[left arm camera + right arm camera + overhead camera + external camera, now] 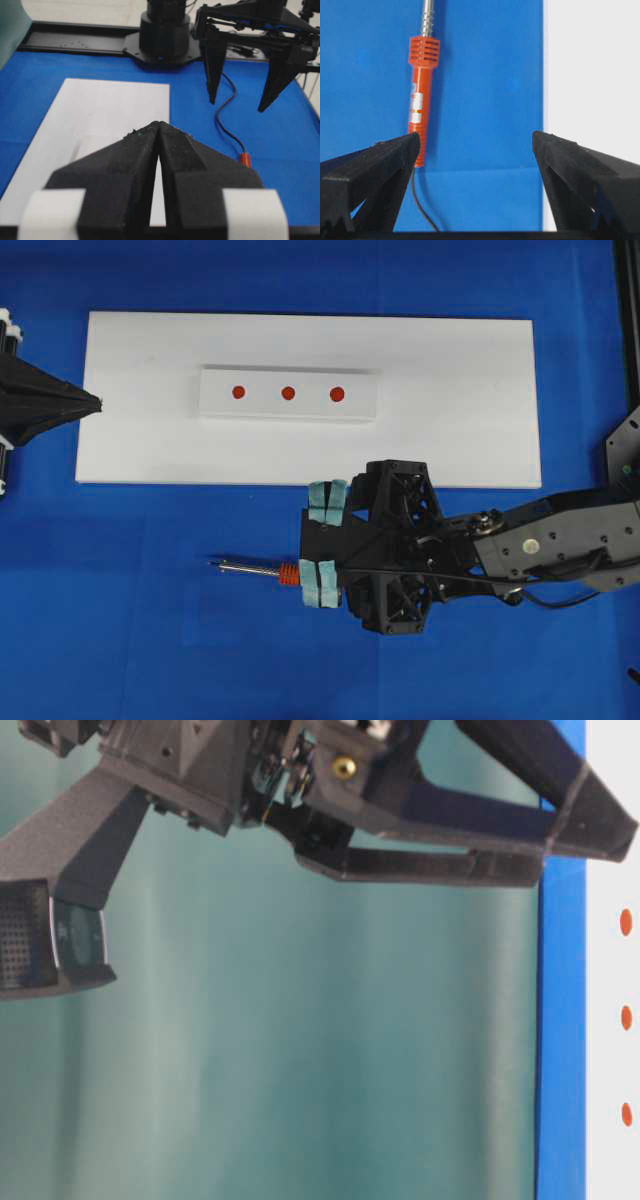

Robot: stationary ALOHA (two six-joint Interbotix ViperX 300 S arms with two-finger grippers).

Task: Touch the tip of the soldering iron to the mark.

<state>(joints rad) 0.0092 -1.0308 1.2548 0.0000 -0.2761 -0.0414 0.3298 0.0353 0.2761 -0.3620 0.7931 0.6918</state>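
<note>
The soldering iron lies on the blue cloth in front of the white board, tip pointing left. Its red-orange handle runs under one finger of my right gripper, whose jaws stand wide open above the cloth, holding nothing. In the right wrist view the handle's rear end sits at the left fingertip, and the gap of the right gripper shows cloth and the iron's black cord. The mark is the right-end red dot on the white strip, beyond the gripper. My left gripper is shut and empty at the board's left edge.
The white board lies across the blue cloth. Two more red dots sit left of the mark. The iron's black cord trails over the cloth toward the right arm's base. A black rail runs along the right edge.
</note>
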